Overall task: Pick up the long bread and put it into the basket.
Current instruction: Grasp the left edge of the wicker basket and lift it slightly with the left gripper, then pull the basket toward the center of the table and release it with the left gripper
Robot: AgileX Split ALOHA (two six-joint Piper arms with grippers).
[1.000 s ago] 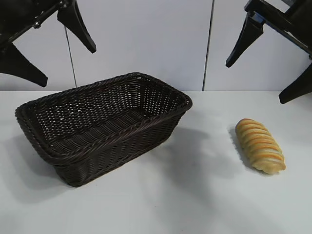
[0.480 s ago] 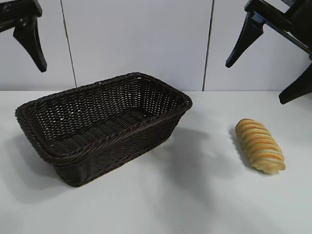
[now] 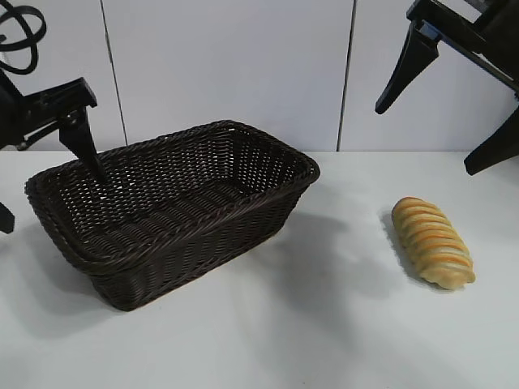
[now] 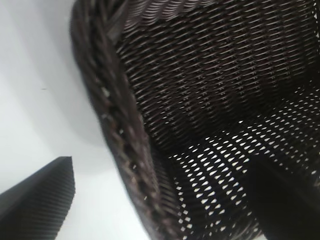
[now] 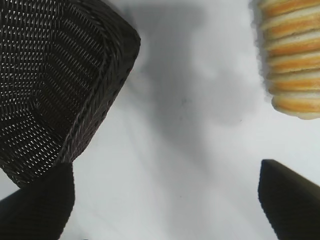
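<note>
The left claw (image 3: pixel 45 190) hangs wide open astride the near-left rim of the wicker basket (image 3: pixel 243 174), one finger inside and one outside, holding nothing. The basket is empty. The long bread (image 3: pixel 432 241) lies untouched on the white tabletop (image 3: pixel 324 324), well right of the basket. Above it the right claw (image 3: pixel 450 97) hovers, spread wide and empty. Nothing is done yet; grasping, carrying and placing all remain.

Plain white table (image 3: pixel 324 340) here, smooth top, running back to a pale panelled wall. Two things sit right on it: a big dark brown woven wicker basket (image 3: pixel 174 207) on the left half, turned at an angle to the table edge, and a long ridged golden loaf of bread (image 3: pixel 431 241) lying flat on the right side, well apart from the basket.
</note>
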